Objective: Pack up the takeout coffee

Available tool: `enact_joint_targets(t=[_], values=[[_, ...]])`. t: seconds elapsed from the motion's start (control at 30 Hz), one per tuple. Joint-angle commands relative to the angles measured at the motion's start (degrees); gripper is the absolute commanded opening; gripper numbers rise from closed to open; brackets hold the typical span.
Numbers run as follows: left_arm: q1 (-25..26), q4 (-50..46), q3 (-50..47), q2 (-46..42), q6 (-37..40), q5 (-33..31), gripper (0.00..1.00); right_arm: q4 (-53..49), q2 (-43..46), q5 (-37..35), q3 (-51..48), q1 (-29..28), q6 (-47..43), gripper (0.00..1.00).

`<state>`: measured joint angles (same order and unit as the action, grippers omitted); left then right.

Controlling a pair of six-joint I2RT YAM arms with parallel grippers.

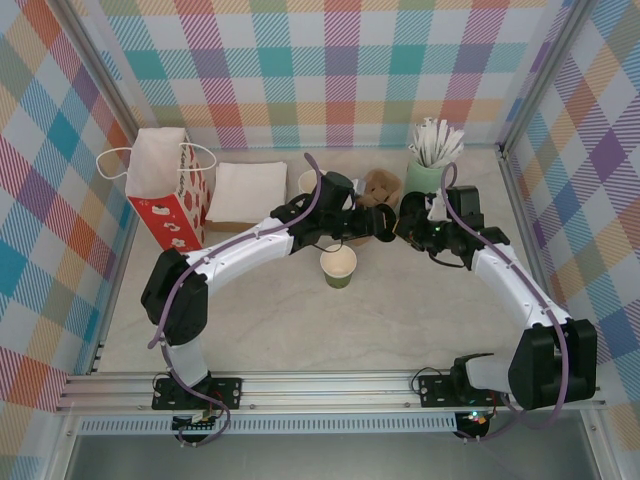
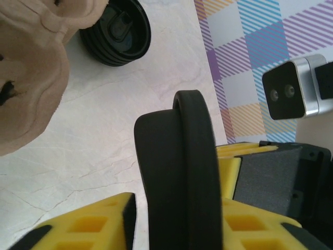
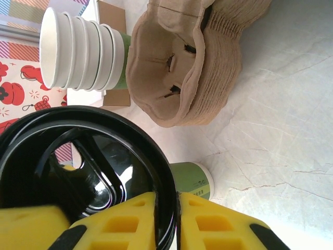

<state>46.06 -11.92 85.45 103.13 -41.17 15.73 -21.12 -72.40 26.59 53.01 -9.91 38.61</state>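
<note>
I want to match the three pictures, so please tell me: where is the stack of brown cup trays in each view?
Top external: the stack of brown cup trays is at the back of the table, right of centre.
Left wrist: the trays fill the upper left, cut by the edge.
Right wrist: the trays are at top centre.
Shared landmark: the black lid, low in both wrist views.
</note>
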Motion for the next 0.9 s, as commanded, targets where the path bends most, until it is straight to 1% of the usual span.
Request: enact_joint_targets(t=[0.0, 0.17, 0.3, 0.4, 0.47, 0.63, 0.77, 0.87], values=[[0.83, -0.74, 1.15, -1.32, 1.18, -1.75, 0.27, -0.63, 2.20, -0.17, 0.09, -0.38, -0.04, 0.19], [0.86, -5.23, 0.66, -4.21, 6.27, -5.18, 0.16, -3.39, 4.43, -1.96, 1.60, -0.20, -4.20, 0.21], [0.81, -8.33, -0.84, -7.62, 12.22, -9.51, 0.12, -6.29, 6.92, -3.36, 3.25, 0.17, -8.93, 0.30], [0.78, -9.35, -2.78, -10.26, 17.95, -13.61, 0.11, -8.15, 8.39, -2.17, 4.64, 0.32, -9.06, 0.37], [0.82, -9.02, -4.61, -12.01, 21.26, -16.23, 0.10, -9.29, 8.54, 0.38, 5.96, 0.31, -7.63, 0.42], [1.68, -8.64, -8.53, -15.51, 28.88, -24.01, 0.07, -10.16, 8.15, 7.72, 8.62, 0.29, -0.80, 0.54], [3.27, -7.54, -10.72, -17.50, 33.19, -28.79, 0.07, -12.50, 7.56, 9.58, 10.93, 0.24, 3.41, 0.61], [5.34, -5.79, -12.06, -18.27, 36.12, -31.59, 0.06, -11.25, 6.23, 11.80, 11.33, 0.08, 8.26, 0.64]])
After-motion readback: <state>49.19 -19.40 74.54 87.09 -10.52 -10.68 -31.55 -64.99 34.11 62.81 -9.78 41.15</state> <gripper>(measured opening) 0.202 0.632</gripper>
